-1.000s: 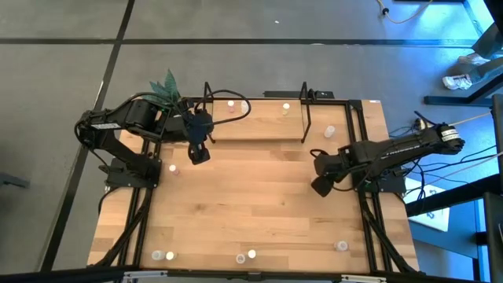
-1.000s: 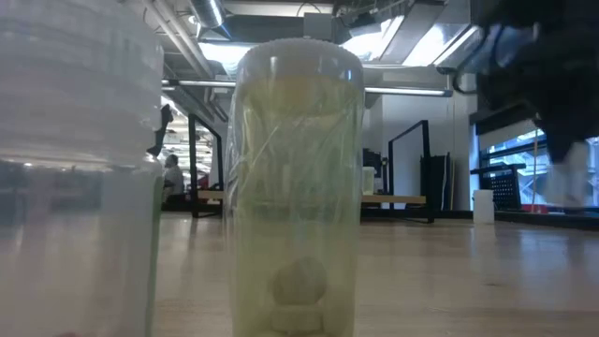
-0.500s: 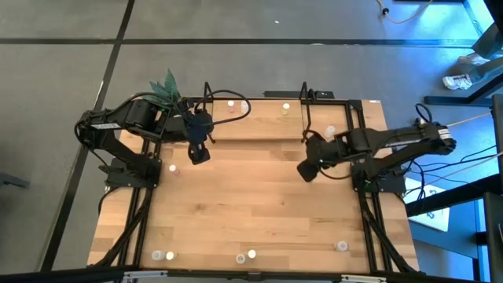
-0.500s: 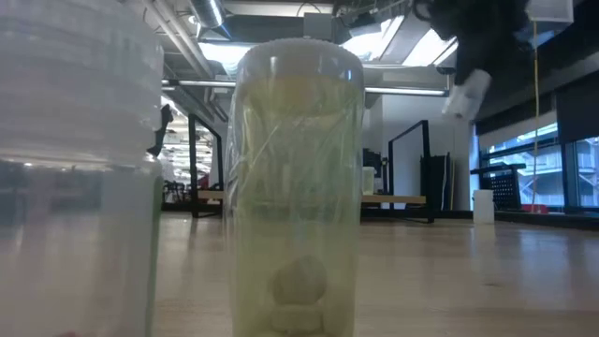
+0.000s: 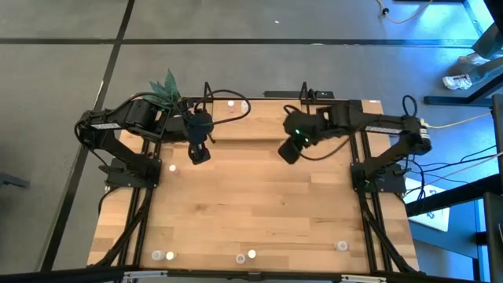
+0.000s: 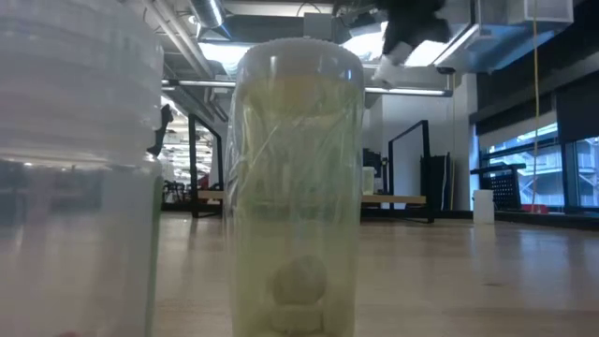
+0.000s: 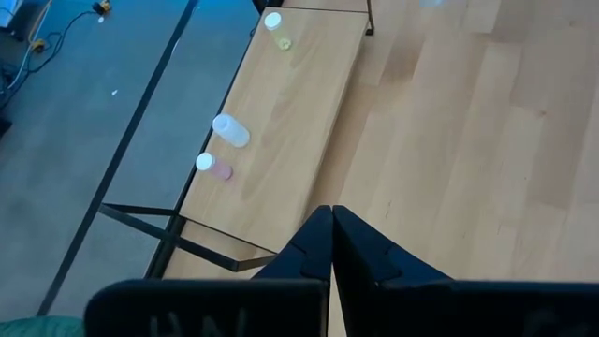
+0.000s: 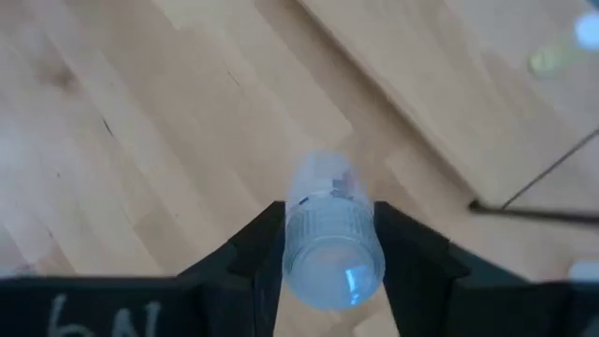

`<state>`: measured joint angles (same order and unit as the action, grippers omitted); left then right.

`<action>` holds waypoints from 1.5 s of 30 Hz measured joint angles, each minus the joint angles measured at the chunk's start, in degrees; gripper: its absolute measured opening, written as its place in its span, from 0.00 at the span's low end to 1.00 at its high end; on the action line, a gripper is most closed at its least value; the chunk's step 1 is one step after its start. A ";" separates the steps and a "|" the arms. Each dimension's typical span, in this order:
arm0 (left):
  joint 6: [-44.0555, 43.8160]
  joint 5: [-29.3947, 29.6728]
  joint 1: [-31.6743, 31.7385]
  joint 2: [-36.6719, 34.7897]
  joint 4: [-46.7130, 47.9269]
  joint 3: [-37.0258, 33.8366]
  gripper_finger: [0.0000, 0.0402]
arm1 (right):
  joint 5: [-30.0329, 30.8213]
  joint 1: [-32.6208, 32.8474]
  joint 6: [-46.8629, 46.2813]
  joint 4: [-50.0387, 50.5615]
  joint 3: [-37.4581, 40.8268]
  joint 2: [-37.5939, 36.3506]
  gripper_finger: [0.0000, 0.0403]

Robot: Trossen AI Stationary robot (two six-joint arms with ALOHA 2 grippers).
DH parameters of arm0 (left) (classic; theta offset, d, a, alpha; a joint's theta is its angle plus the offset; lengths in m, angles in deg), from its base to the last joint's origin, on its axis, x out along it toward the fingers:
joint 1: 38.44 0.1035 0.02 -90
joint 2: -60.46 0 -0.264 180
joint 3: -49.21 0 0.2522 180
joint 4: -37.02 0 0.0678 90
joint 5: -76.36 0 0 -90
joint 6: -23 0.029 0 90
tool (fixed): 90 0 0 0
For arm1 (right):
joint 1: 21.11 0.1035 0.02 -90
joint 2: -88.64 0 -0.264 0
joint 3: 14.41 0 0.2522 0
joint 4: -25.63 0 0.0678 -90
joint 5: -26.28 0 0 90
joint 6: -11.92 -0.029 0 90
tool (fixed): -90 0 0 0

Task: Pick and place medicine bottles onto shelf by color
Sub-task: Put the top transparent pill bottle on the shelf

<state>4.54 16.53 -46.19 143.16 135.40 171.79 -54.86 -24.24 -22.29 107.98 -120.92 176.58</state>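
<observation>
Right gripper (image 8: 329, 245) pinches a small clear white-capped medicine bottle (image 8: 329, 234) above the tabletop just in front of the low light-wood, black-framed shelf (image 5: 259, 122), probably lining up its colour spot; left gripper (image 7: 332, 245) is closed, empty.

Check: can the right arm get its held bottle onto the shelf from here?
Probably yes: the right gripper holds the bottle just beside the shelf, nothing between them.

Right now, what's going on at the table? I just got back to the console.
The right hand is shut on a white-capped medicine bottle, carrying it above the tabletop just in front of the shelf. The left hand is shut and empty, waiting near the shelf's left end. Three bottles already sit on the shelf; several more wait along the table's near edge.
</observation>
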 joint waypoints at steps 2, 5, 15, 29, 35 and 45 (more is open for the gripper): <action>-0.57 -0.02 0.00 0.00 -0.01 0.00 0.00 | -1.12 -1.85 4.10 1.46 -4.19 2.79 0.36; -0.97 -0.02 0.00 0.00 -0.02 0.00 0.00 | -1.92 -4.85 9.69 4.60 -10.24 7.26 0.36; -2.47 -0.01 0.00 0.00 -0.02 0.00 0.01 | -2.03 -13.88 22.60 10.00 -28.13 22.16 0.36; -2.47 0.00 1.97 0.00 -0.33 0.00 0.00 | -1.75 -22.38 36.65 8.76 -32.98 35.97 0.36; -2.45 0.04 3.98 0.00 -0.28 0.00 0.00 | 0.53 -24.63 40.87 5.90 -32.98 39.46 0.36; -2.01 0.01 5.62 0.00 -0.24 0.00 0.00 | 0.54 -26.01 45.43 2.24 -32.96 42.58 0.36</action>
<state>2.53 16.54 -40.58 143.16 135.16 171.79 -54.33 -50.25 23.14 110.22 -153.88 219.16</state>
